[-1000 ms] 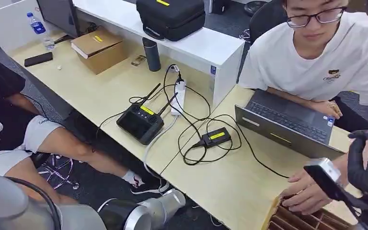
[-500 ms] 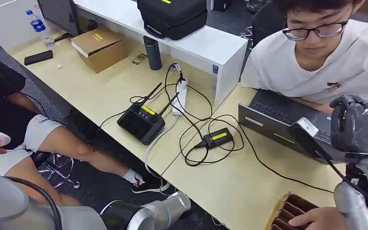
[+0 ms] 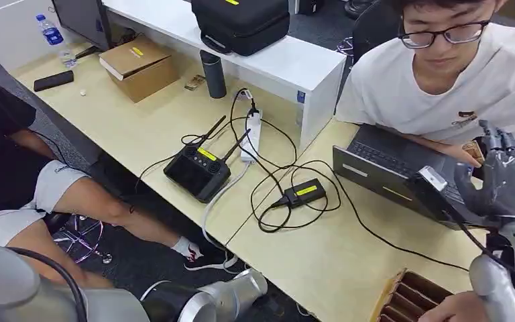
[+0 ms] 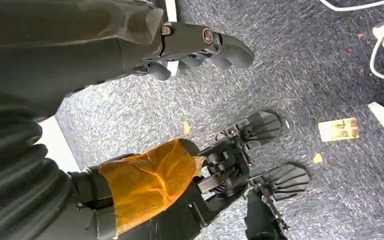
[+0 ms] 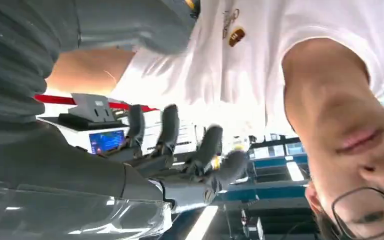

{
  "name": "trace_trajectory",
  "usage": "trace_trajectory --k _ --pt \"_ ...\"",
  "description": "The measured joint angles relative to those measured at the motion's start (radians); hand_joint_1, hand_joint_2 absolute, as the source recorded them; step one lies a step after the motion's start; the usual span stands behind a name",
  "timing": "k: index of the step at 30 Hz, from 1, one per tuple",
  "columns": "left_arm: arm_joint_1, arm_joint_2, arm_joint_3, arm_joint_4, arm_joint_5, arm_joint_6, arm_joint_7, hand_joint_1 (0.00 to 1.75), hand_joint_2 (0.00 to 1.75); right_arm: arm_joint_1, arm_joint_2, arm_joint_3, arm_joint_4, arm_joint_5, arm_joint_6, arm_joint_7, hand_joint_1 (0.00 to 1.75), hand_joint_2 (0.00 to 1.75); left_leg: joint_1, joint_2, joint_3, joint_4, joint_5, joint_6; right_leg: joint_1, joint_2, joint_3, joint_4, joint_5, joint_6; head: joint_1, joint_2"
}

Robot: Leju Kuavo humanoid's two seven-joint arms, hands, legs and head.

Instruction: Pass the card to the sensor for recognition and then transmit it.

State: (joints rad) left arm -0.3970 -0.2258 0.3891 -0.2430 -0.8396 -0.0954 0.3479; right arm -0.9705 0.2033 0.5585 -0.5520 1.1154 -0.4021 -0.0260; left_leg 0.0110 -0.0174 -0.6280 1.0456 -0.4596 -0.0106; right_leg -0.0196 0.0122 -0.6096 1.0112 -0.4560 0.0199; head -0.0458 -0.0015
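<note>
Fingers [image 5: 167,125] of the right hand [image 3: 506,174] are extended and slightly apart, with nothing visible between them in the right wrist view. The right hand is raised above the open laptop [image 3: 402,178], directly in front of a person in a white shirt [image 3: 456,80]. Fingers [image 4: 200,45] of the left hand [image 4: 145,42] are curled loosely, holding nothing; this hand hangs over grey carpet [image 4: 290,65]. A small yellowish card [image 4: 338,129] lies flat on the carpet, well apart from the left hand. Whether it is the task card cannot be determined. On the desk [image 3: 308,255], a black box with a yellow label [image 3: 302,192] sits among black cables, and a black controller [image 3: 196,171] rests near the desk edge.
</note>
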Motion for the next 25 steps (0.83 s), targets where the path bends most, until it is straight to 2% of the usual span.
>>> trace_trajectory --k 11,16,25 --pt "0.0 0.005 0.0 0.0 0.001 -0.007 0.0 0.0 1.75 -0.035 -0.066 -0.028 0.051 0.028 -0.011 0.021 0.0 1.75 0.0 0.0 0.0 0.0 0.0 0.0 0.0 0.0 0.0 0.0 0.0 0.0 0.0 0.0" --pt "0.001 0.01 0.0 0.0 0.005 -0.009 -0.003 0.0 1.75 -0.07 -0.132 -0.052 0.073 0.05 -0.01 0.049 0.0 1.75 -0.001 0.0 0.0 0.001 0.0 0.0 0.0 0.0 0.0 0.0 0.0 0.0 0.0 0.0" --pt "0.003 0.027 0.0 0.0 0.018 -0.011 -0.015 0.0 1.75 -0.146 -0.294 -0.111 0.118 0.09 0.012 0.108 0.0 1.75 -0.001 0.001 0.0 0.001 0.0 0.0 0.001 0.001 -0.001 0.0 0.001 0.001 0.0 0.0"
